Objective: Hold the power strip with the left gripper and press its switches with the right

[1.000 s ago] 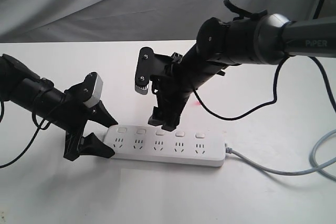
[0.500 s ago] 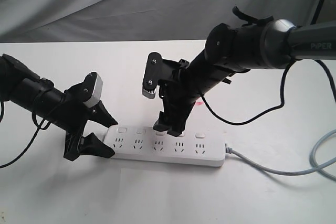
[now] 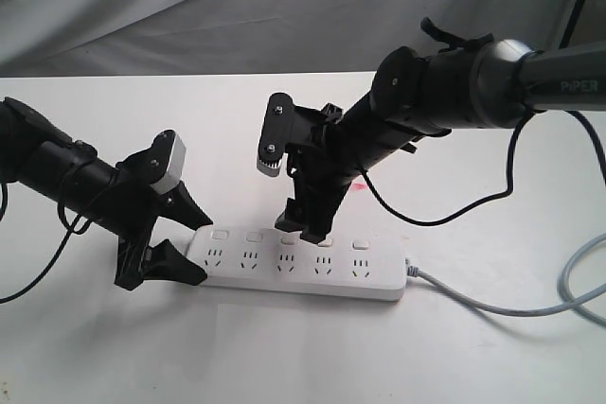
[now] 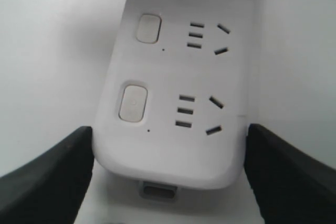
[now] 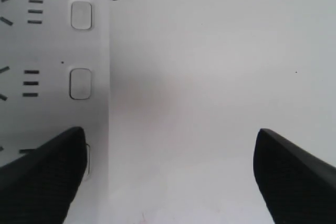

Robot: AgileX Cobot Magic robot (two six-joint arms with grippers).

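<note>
The white power strip (image 3: 303, 270) lies flat on the table, its row of switches (image 3: 254, 236) on the far side. My left gripper (image 3: 192, 245) is shut on the strip's left end, and its jaws sit flush against both long sides in the left wrist view (image 4: 170, 177). The nearest switch (image 4: 133, 102) shows just beyond them. My right gripper (image 3: 287, 201) hangs wide open above the middle of the strip. Its lower finger (image 5: 42, 177) lies over the switch row and half hides the third switch from the held end. Whether it touches, I cannot tell. The other finger (image 5: 296, 177) is over bare table.
The strip's grey cable (image 3: 511, 307) runs off to the right and curls up at the table's right edge. A loose black cable (image 3: 445, 213) loops down from the right arm. Grey cloth (image 3: 189, 7) hangs behind the white table (image 3: 284, 357).
My right gripper has barely moved along the switch row, staying at about the third switch, still wide open. The left gripper and the strip have not moved.
</note>
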